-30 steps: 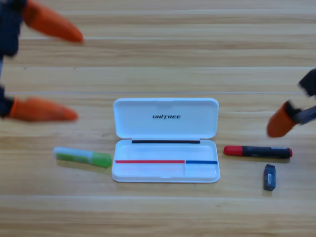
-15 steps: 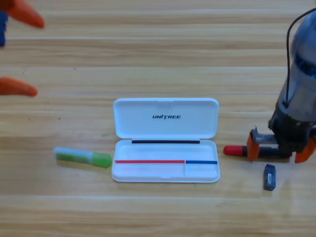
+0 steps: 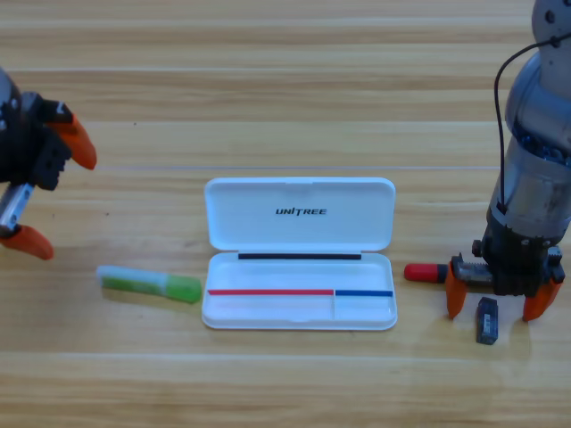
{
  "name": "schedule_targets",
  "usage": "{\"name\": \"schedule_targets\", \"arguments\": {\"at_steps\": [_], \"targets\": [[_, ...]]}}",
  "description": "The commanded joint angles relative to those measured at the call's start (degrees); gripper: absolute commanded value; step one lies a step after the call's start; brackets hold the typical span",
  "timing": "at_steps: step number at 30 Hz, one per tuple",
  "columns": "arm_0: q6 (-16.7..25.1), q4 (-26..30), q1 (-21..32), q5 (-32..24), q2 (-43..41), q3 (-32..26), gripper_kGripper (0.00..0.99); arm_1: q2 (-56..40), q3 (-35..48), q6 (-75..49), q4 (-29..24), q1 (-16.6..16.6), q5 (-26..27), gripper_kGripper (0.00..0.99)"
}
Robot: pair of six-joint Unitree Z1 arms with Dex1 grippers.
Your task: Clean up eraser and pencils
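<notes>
While the left gripper point(image 3: 36, 192) is moving wide open above the table's left side, the right gripper point(image 3: 493, 299) is straddling the eraser point(image 3: 486, 320).
Its jaws are standing open, gripping nothing; the case point(image 3: 300, 253) is lying open.

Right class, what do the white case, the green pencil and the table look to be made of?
White case: probably smooth moulded plastic, uniform with rounded corners. Green pencil: seemingly translucent plastic, light showing through. Table: wood or wood-look laminate, with grain lines and plank seams.

- Wooden table point(image 3: 268, 89) carries everything.
- Open white case point(image 3: 300, 252) lies left of the right gripper point(image 3: 493, 300).
- Green pen point(image 3: 149, 283) rests below the left gripper point(image 3: 49, 192).
- Red-and-black pen point(image 3: 426, 272) pokes out beside the right gripper.
- Eraser point(image 3: 486, 319) lies between its jaws.
</notes>
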Motion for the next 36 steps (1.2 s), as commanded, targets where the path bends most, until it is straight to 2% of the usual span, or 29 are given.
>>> {"name": "schedule_targets", "arguments": {"at_steps": [1, 9, 13, 15, 17, 21, 25, 29, 33, 35, 36], "targets": [[-0.77, 2.09, 0.98, -0.45, 4.65, -0.99, 0.934, 4.25, 1.55, 1.49, -1.17, -1.42, 1.59, 0.807], [-2.09, 4.46, 0.98, -0.71, 6.23, -2.23, 0.937, 3.81, 2.87, -0.01, -1.09, -1.42, 3.43, 0.365], [-2.53, 4.90, 0.98, -0.80, 6.76, -2.84, 0.937, 3.55, 3.05, -1.33, -0.38, -1.42, 4.40, 0.183], [-2.79, 5.43, 0.98, -0.80, 7.11, -3.46, 0.937, 3.20, 2.96, -1.77, 0.15, -1.42, 4.58, 0.129], [-2.97, 5.69, 0.98, -0.88, 7.28, -3.90, 0.937, 2.58, 2.61, -3.44, 0.94, -1.42, 4.58, 0.000], [-3.32, 5.25, 0.98, -1.59, 8.34, -4.33, 0.954, -0.58, -0.91, -11.79, 6.30, -0.01, 3.17, 0.000], [-3.67, 1.56, 0.98, -1.59, 10.62, -3.28, 0.963, -5.07, -7.59, -29.72, 14.30, 3.76, -2.37, 0.000], [-4.46, -3.80, 0.98, -2.03, 13.43, -1.61, 0.965, -7.00, -11.63, -47.73, 15.17, 6.66, -7.46, 0.000], [-5.78, -8.10, 0.98, -2.82, 16.07, 0.15, 0.963, -5.59, -14.00, -63.03, 16.76, 9.04, -5.97, 0.000], [-6.40, -8.90, 0.98, -2.82, 17.39, 0.59, 0.963, -4.28, -14.88, -70.32, 18.16, 10.36, -1.84, 0.000], [-6.84, -9.25, 0.98, -2.82, 17.83, 0.85, 0.963, -3.66, -15.14, -72.96, 18.16, 10.97, -1.40, 0.000]]}}
